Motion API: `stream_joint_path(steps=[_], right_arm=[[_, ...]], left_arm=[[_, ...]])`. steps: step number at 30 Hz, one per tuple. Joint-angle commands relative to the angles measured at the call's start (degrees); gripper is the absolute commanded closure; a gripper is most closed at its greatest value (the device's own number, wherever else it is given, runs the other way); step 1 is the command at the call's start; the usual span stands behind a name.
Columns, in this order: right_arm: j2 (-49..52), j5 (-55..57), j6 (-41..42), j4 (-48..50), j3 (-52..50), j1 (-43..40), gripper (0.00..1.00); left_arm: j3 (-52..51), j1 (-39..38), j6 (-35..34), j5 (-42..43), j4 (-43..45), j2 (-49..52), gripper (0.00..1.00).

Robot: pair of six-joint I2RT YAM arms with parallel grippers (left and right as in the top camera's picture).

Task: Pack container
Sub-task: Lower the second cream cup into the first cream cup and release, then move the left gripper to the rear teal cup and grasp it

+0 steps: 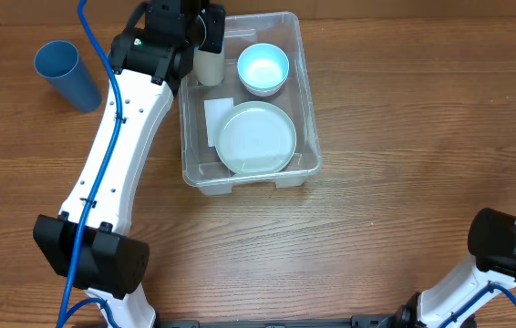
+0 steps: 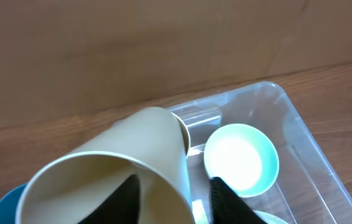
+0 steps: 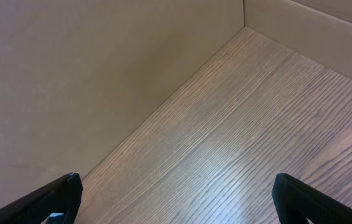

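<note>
Two cups are present: one blue cup (image 1: 68, 75) and one cream cup (image 1: 209, 66). One bowl (image 1: 263, 68), one plate (image 1: 256, 137), one container (image 1: 309, 100).

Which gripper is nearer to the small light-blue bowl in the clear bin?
Left. The left gripper, holding a cream cup, hangs over the bin's far-left corner beside the bowl; the right gripper is far off toward the table's right edge.

A wood-grain table (image 1: 404, 137) abuts 2 plain brown walls (image 3: 70, 74) that meet in a corner.
</note>
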Motion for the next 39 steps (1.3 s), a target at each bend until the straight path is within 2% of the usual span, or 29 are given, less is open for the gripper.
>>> stream_joint_path(steps=[1,8,15,21,30,33,37,39], right_arm=[[-0.7,0.5,0.2,0.3,0.3,-0.1,0.00],[-0.7,0.5,0.2,0.3,0.3,-0.1,0.00],[-0.7,0.5,0.2,0.3,0.3,-0.1,0.00],[-0.7,0.5,0.1,0.3,0.3,-0.1,0.00],[-0.7,0.6,0.2,0.3,0.3,-0.1,0.00],[-0.7,0.5,0.2,0.3,0.3,-0.1,0.00],[-0.7,0.5,0.2,0.3,0.3,-0.1,0.00],[-0.7,0.6,0.2,0.3,0.3,-0.1,0.00]], left_arm=[[0.6,-0.1,0.5,1.7,0.5,-0.2,0.71],[0.6,0.0,0.5,1.5,3.6,7.0,0.73],[1.4,-0.1,0.8,1.1,9.1,5.7,0.70],[5.4,-0.1,1.4,0.7,9.4,5.4,0.61],[8.0,-0.1,1.4,-0.5,9.3,5.4,0.60],[9.3,-0.1,2.1,-0.5,6.0,4.6,0.55],[12.4,1.0,1.2,-3.6,-5.5,1.6,0.51],[12.6,2.9,-2.3,-3.6,-11.7,-0.4,0.50]])
